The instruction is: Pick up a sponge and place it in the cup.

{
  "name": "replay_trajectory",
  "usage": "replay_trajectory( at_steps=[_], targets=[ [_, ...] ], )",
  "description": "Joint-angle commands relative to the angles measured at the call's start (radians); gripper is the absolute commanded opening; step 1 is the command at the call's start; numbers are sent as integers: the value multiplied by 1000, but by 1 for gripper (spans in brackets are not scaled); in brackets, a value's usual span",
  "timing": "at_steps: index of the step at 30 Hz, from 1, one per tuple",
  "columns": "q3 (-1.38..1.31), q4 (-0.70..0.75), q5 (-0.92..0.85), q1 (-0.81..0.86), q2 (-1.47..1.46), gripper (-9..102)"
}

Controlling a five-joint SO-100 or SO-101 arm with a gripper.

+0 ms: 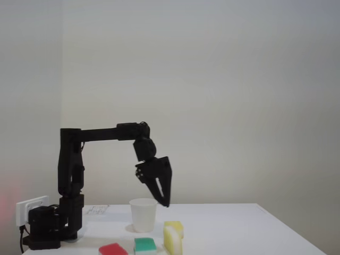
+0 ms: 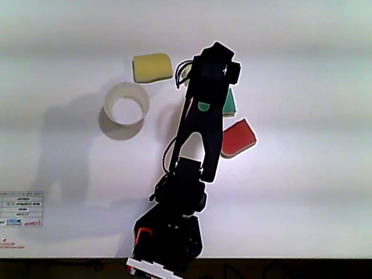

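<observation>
The white table [image 1: 255,228] carries the black arm, whose gripper [image 1: 163,201] hangs beside the plain white paper cup [image 1: 143,214]; whether its fingers are parted cannot be told. The yellow rectangular sponge [image 1: 173,239] lies beside the cup near the picture's bottom edge in the fixed view.

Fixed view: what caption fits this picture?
Black robot arm's gripper hangs beside a white cup, colored sponges nearby.
</observation>
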Motion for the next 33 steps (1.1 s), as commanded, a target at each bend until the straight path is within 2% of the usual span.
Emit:
replay_trajectory(
  at_steps=[1, 8, 13, 20, 33],
  targets=[
    [-91, -8, 15, -17, -32, 1],
    [-103, -38, 8, -9, -77, 8],
    [-84, -55, -15, 3, -87, 18],
    [-34, -161, -31, 25, -129, 26],
    [37, -388, 55, -9, -245, 26]
  ],
)
